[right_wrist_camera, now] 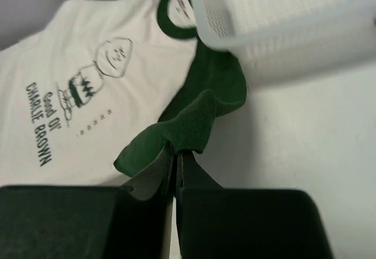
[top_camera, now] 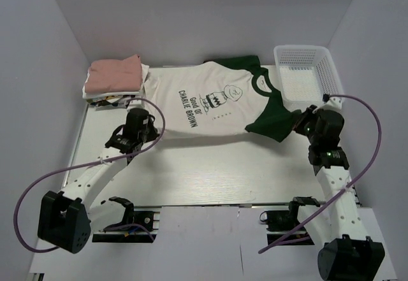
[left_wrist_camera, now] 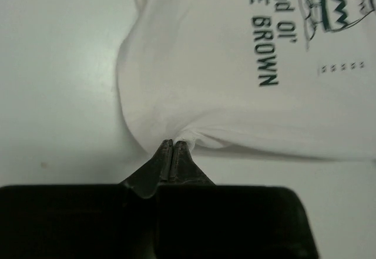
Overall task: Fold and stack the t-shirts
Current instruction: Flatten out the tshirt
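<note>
Charlie Brown shirt lies print up at 12 o'clock on the table. Folded stack at 10, basket at 2. Left gripper fingers are clamped on the hem corner at the shirt's 8 o'clock. Right gripper is clamped on the green sleeve at 4. Likely step: fold the near edge toward 12. Lift both together, cloth taut between grips, lay it parallel to the far edge. Left pinch looks thin and may slip.
</note>
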Controlling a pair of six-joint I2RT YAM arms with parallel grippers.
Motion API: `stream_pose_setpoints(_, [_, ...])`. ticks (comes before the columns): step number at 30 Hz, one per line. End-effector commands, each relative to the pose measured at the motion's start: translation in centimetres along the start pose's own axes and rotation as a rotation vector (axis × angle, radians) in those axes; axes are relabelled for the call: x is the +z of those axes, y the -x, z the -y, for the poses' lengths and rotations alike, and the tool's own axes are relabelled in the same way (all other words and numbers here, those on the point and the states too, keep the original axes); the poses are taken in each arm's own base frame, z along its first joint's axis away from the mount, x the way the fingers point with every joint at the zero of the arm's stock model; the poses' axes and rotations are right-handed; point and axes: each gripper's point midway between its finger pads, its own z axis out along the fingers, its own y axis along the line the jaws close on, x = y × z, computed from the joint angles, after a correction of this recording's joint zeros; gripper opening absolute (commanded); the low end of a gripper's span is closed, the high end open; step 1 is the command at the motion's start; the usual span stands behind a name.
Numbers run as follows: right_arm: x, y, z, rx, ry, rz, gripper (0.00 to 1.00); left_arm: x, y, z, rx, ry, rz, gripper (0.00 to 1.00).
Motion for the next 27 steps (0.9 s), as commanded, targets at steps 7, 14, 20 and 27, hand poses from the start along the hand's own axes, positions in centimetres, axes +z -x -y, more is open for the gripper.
stream_pose_setpoints(7, [-5.0, -11.3, 5.5, 0.127, -0.262, -0.285, 0.0, -4.0, -6.3, -3.9, -0.265, 0.159, -0.158, 0.0])
stream_pose_setpoints(14, [-9.9, -10.9, 5.9, 0.189, -0.358, -0.3, 0.0, -9.3, -7.6, -9.1, -0.436, 0.465, -0.158, 0.0])
stream_pose_setpoints(20, [-10.9, -11.8, 4.5, 0.226, -0.298, -0.359, 0.0, -10.5, -7.5, -10.1, -0.469, 0.515, -0.129, 0.0])
stream_pose_setpoints(27, [-11.4, -12.7, 4.3, 0.223, -0.295, -0.413, 0.0, -10.2, -9.2, -10.5, -0.499, 0.549, -0.177, 0.0])
